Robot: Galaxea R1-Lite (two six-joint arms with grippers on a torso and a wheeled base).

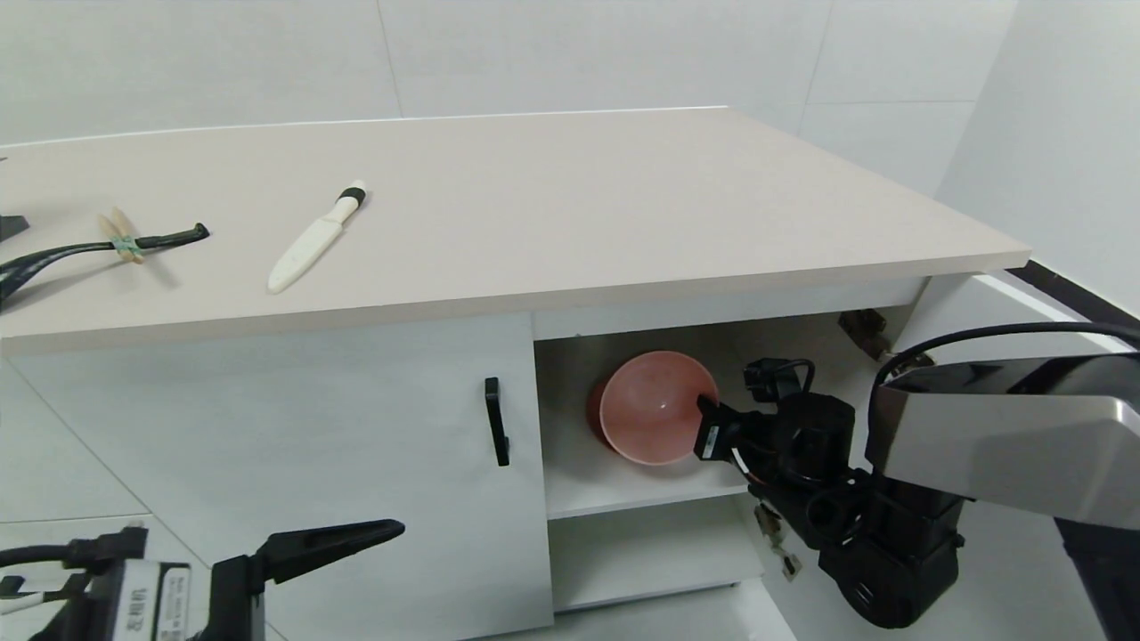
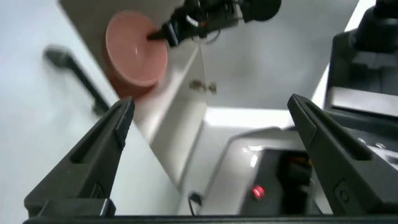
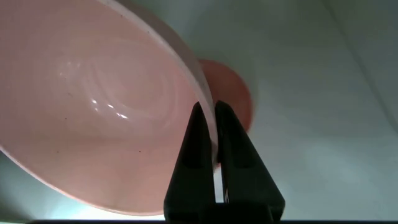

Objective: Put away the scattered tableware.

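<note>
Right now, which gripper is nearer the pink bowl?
Right. The right gripper clamps the rim of the pink bowl inside the open cabinet; the left gripper hangs open, low before the closed door, apart from it.

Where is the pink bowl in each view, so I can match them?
Head view: pink bowl held mouth up, tilted toward the camera, in the open cabinet, at the upper shelf, right of the black door handle.
Left wrist view: pink bowl beyond the open left gripper, beside the door handle.
Right wrist view: pink bowl close up, inside facing the camera.
Shared landmark: right gripper shut on the bowl's rim.
</note>
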